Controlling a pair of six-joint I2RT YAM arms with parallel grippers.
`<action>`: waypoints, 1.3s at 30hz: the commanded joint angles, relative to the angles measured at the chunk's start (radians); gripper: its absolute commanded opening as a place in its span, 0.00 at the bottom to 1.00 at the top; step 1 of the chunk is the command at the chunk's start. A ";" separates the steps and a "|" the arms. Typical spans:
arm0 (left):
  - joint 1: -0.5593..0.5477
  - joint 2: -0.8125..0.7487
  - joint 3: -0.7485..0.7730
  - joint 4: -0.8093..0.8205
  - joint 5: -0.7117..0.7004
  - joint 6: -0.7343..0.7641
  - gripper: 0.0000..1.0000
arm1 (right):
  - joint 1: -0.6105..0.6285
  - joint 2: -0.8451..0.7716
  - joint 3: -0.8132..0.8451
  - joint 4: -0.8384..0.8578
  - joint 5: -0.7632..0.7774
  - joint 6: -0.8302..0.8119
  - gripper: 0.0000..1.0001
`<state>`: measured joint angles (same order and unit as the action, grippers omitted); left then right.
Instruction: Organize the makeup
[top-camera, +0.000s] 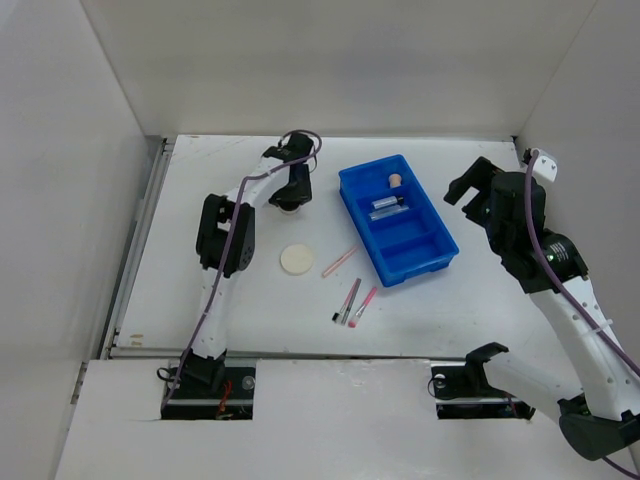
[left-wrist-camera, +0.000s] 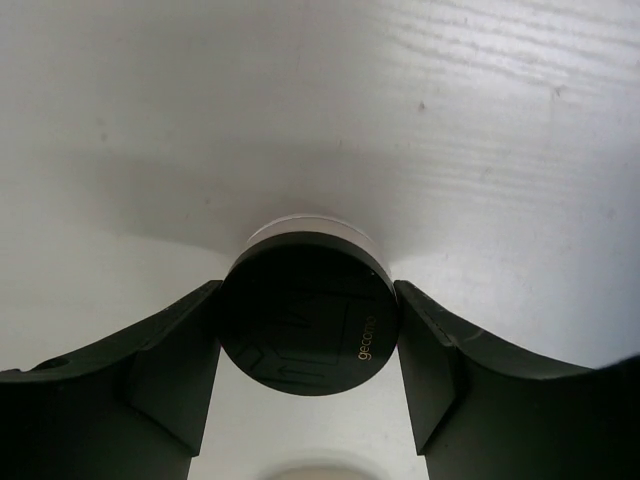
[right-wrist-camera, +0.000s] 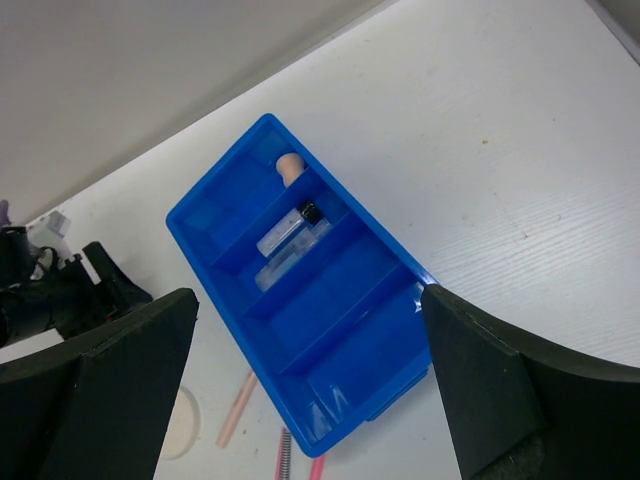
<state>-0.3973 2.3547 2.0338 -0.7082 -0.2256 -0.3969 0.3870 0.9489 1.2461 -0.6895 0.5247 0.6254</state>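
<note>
My left gripper (top-camera: 291, 193) is down at the table's far middle, shut on the black round compact (left-wrist-camera: 308, 312), with one finger against each side. The cream round puff (top-camera: 296, 259) lies on the table nearer the arms. A pale pink pencil (top-camera: 339, 262), a dark pencil (top-camera: 351, 298) and a pink pencil (top-camera: 364, 305) lie loose left of the blue tray (top-camera: 440, 262). The clear black-capped tube (right-wrist-camera: 290, 228) and the clear case (right-wrist-camera: 285, 262) lie in one tray compartment. My right gripper (right-wrist-camera: 308, 330) is open and empty, high above the tray.
A small beige object (top-camera: 396, 181) sits in the tray's far compartment. The tray's two nearer compartments (right-wrist-camera: 330, 290) show bare blue floor. White walls enclose the table at the back and both sides.
</note>
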 joint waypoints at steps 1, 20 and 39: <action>-0.020 -0.234 -0.047 0.003 0.029 0.056 0.22 | -0.005 -0.015 0.027 0.016 0.030 0.004 1.00; -0.420 -0.167 0.250 -0.022 0.348 0.211 0.22 | -0.005 -0.087 0.019 -0.024 0.076 0.034 1.00; -0.433 -0.031 0.315 0.029 0.426 0.156 0.73 | -0.005 -0.130 0.010 -0.064 0.109 0.034 1.00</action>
<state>-0.8284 2.3665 2.2974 -0.7116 0.1696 -0.2344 0.3862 0.8280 1.2461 -0.7559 0.6136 0.6556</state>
